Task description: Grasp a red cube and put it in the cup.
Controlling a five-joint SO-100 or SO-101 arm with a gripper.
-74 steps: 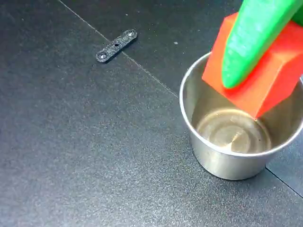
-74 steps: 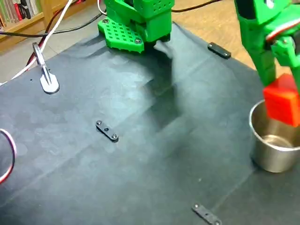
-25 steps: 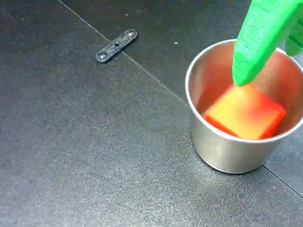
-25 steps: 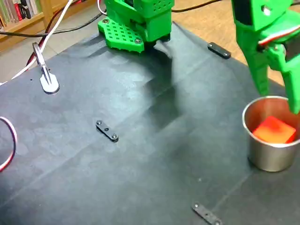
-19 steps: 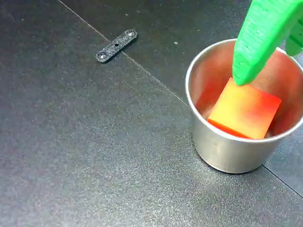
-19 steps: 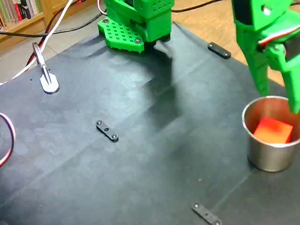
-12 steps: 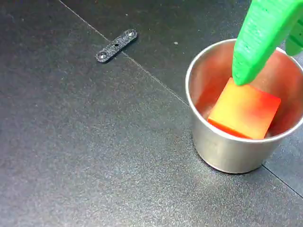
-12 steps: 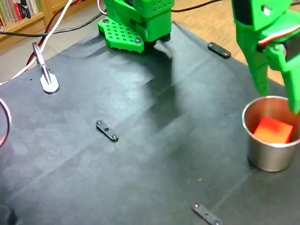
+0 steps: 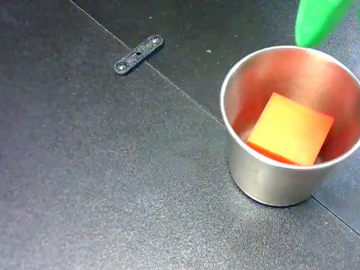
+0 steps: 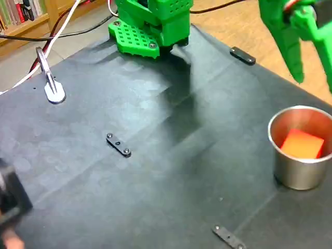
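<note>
Steel cup: shiny silver, upright on the black mat; its right rim is cut off by the frame edge in the close fixed view, and slightly in the wide one, where it stands near the mat's right edge.
Cube: red-orange, lit yellow on top, lying tilted inside the cup, one corner toward the near wall; its lower faces are hidden by the cup wall. In the wide fixed view only its top shows above the rim.
Gripper: green, raised above and behind the cup, touching neither cup nor cube; fingers apart and holding nothing. The right finger runs off the frame edge, so its tip is not seen.
Fingertip: in the close view only one green tip enters at the top right, over the cup's far rim.
Arm base: green, at the mat's far edge, top cut off.
Cut off or unclear: a dark blurred shape at the lower left edge cannot be identified.
Small parts: flat black links lie on the mat, one well left of the cup, one near the front edge, one at the far right edge.
Open room: wide bare mat left and in front of the cup.
Edges: wooden floor beyond the far corner; cables and a silver clip at the far left.
</note>
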